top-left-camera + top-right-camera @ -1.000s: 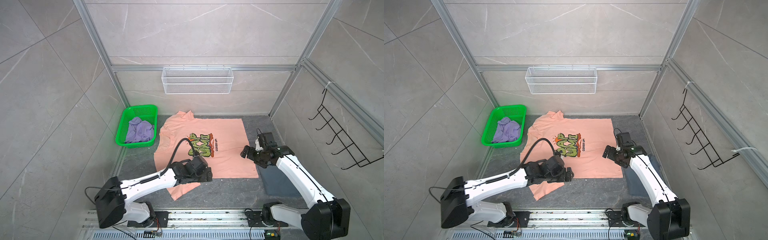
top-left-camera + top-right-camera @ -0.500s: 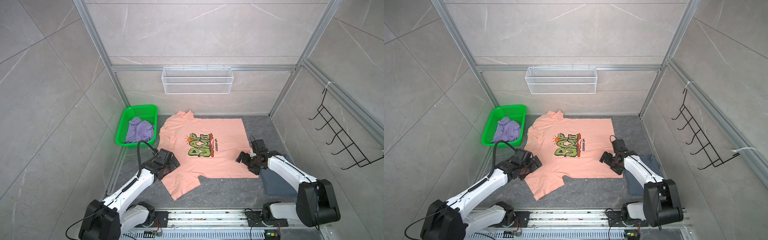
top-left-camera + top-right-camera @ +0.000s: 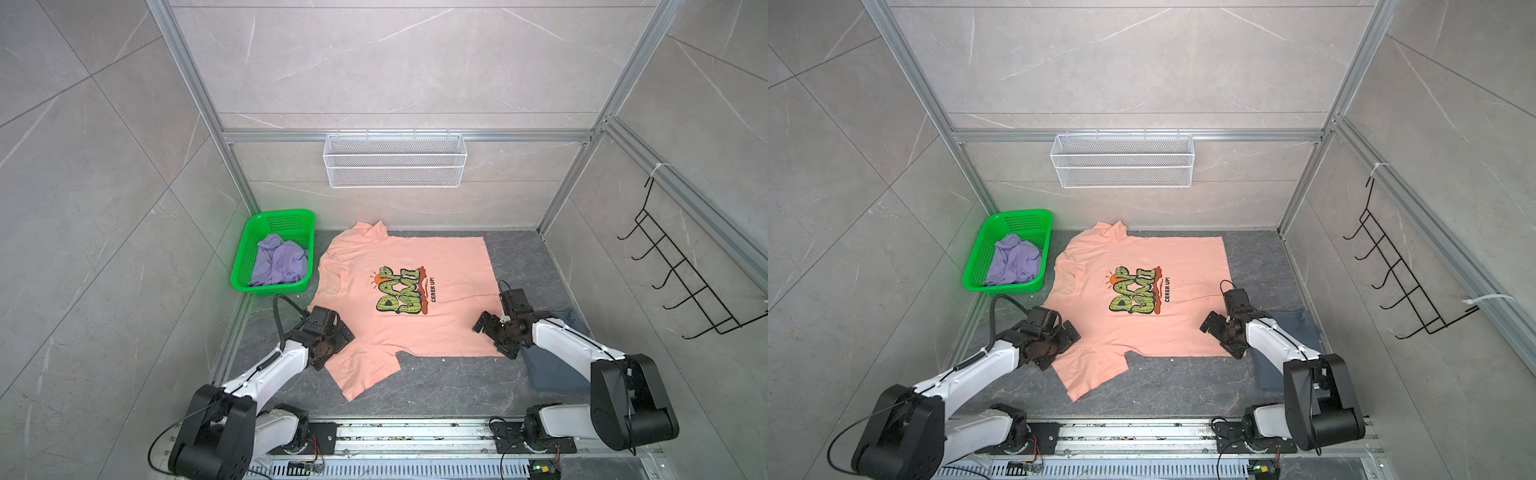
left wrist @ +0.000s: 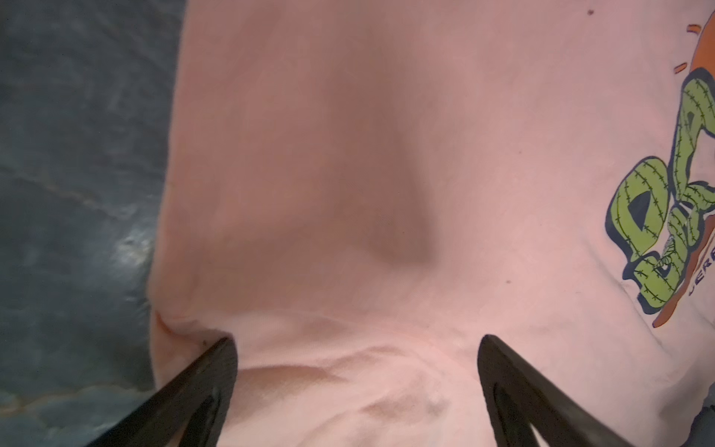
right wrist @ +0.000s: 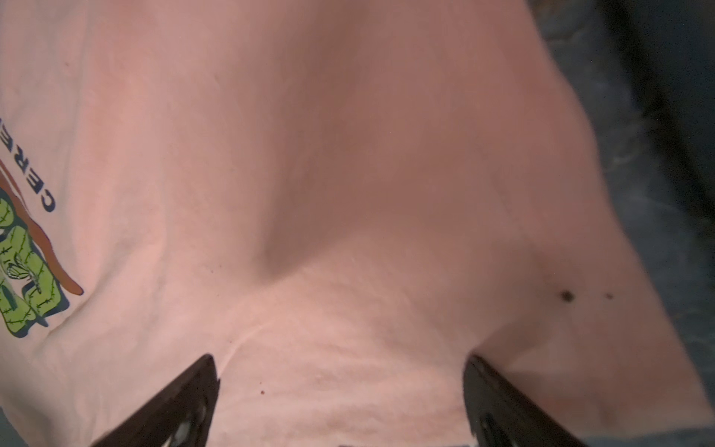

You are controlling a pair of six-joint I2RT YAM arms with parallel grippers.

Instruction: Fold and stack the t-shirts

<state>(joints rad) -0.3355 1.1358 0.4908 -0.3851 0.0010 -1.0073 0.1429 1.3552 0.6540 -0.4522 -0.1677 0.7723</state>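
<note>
A peach-pink t-shirt (image 3: 449, 257) (image 3: 1183, 257) with a yellow-green print lies spread flat, front up, on the dark floor. My left gripper (image 3: 334, 338) (image 3: 1065, 337) is open at its neck-side edge, by the near sleeve. In the left wrist view the left gripper (image 4: 356, 340) has both tips on wrinkled peach cloth (image 4: 387, 154). My right gripper (image 3: 492, 336) (image 3: 1219, 332) (image 5: 342, 358) is open on the hem side, its tips on the cloth (image 5: 348, 154). A lavender t-shirt (image 3: 278, 262) (image 3: 1013, 264) is crumpled in the basket. A slate blue-grey t-shirt (image 3: 552, 372) (image 3: 1268, 372) lies under the right arm.
The green basket (image 3: 286, 222) stands at the back left against the wall. A white wire shelf (image 3: 395, 162) hangs on the back wall and a black hook rack (image 3: 681, 282) on the right wall. The arms' metal rail (image 3: 415, 432) runs along the front.
My left gripper has swung from the shirt's lower middle to its left edge. My right gripper has come down and nearer to the front, onto the shirt's hem side.
</note>
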